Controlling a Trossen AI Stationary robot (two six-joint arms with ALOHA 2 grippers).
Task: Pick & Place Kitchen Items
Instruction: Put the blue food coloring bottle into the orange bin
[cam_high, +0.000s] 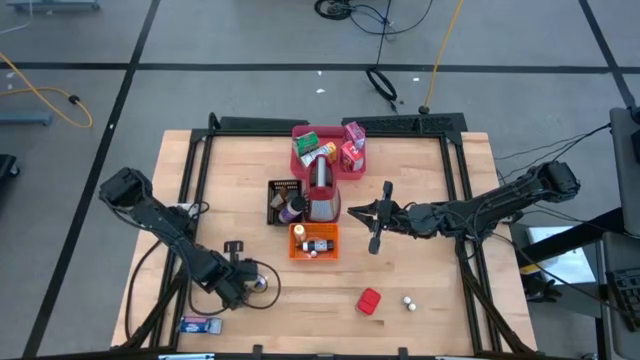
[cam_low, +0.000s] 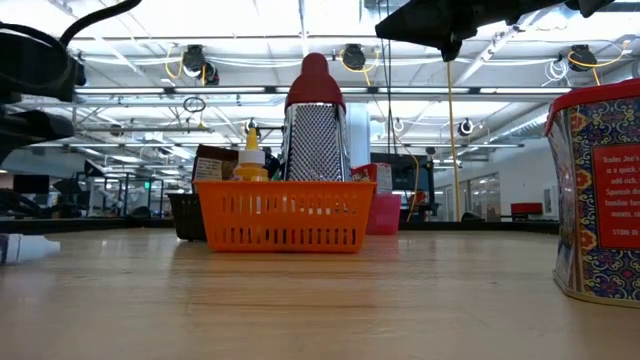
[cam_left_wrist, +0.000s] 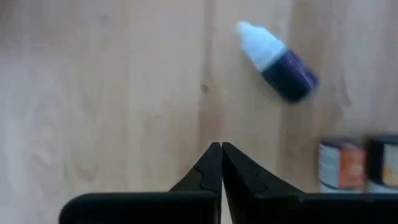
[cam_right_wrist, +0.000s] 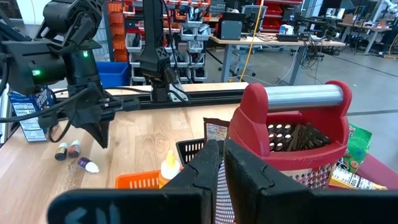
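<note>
On the red tin at the table's near edge I can read "Trader Joe's" and "Spanish" among finer print, framed by an ornate blue, red and gold pattern. My left gripper is pinched fully together, holding nothing, hovering above bare wood at the table's front left. Just beside it lies a small dark purple bottle with a white dropper cap, on its side, untouched. My right gripper is also closed and empty, near the red-and-silver grater and the orange basket at mid-table.
</note>
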